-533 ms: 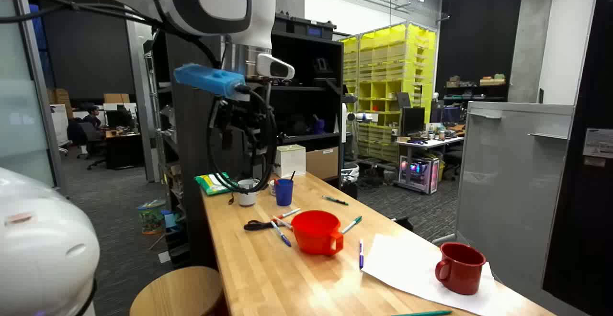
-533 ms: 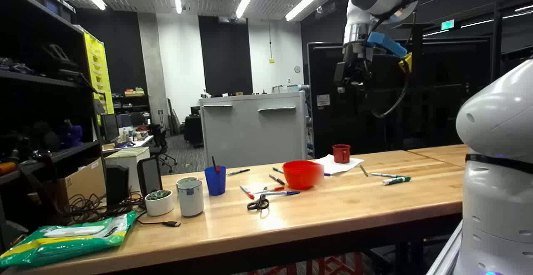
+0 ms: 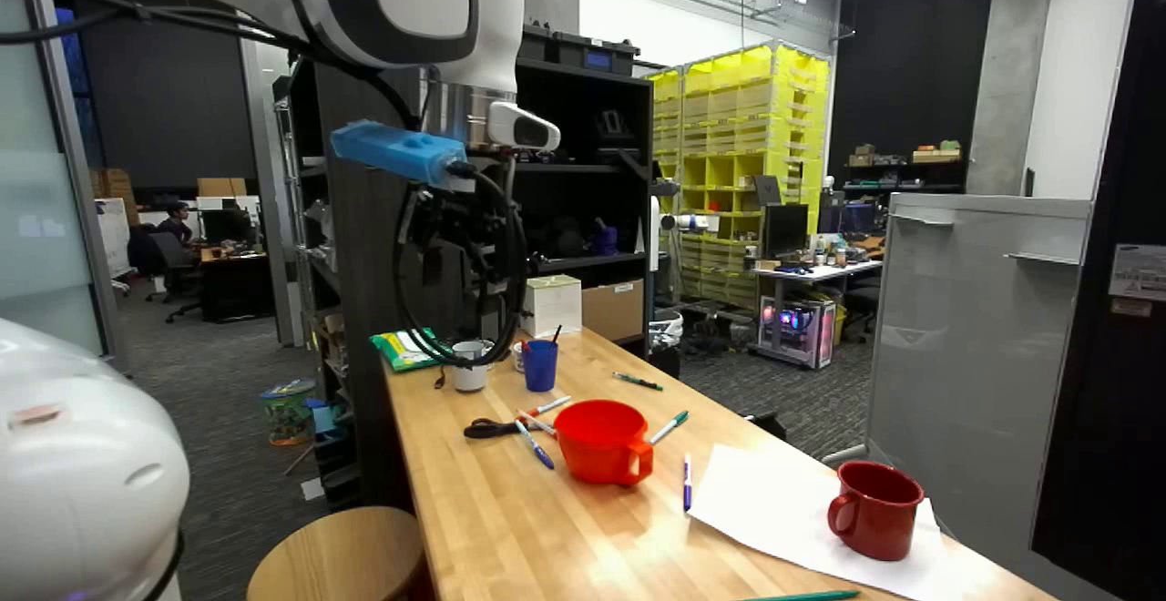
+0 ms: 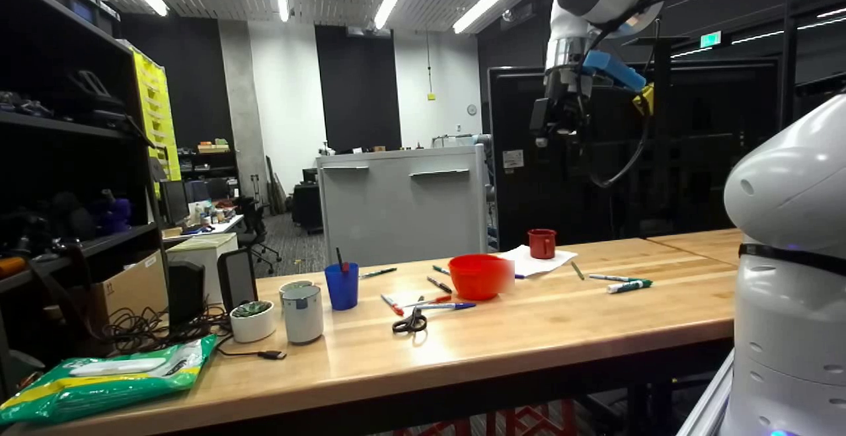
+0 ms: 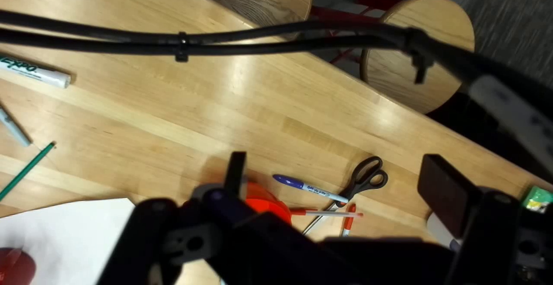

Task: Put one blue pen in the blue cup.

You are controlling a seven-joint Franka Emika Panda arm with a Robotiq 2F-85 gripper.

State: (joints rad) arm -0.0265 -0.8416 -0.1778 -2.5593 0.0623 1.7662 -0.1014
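The blue cup [image 3: 540, 368] stands upright at the table's far part, also seen in an exterior view [image 4: 342, 289]; a dark stick and something red poke from its top. It is hidden in the wrist view. One blue pen [image 5: 310, 188] lies with its tail over the scissors, seen in both exterior views [image 3: 535, 445] [image 4: 444, 306]. A second blue pen [image 3: 687, 484] lies at the paper's edge. My gripper [image 5: 339, 181] is open and empty, fingers wide apart, high above the table [image 4: 558, 133]; the first blue pen and scissors show between its fingers.
The red cup [image 3: 601, 442] stands beside the first pen. Scissors [image 5: 367, 177], red pens [image 5: 328, 213] and a white cup [image 4: 303, 317] lie or stand around. A red mug [image 3: 876, 510] stands on white paper [image 3: 774, 514]. Black cables [image 5: 181, 45] cross the wrist view.
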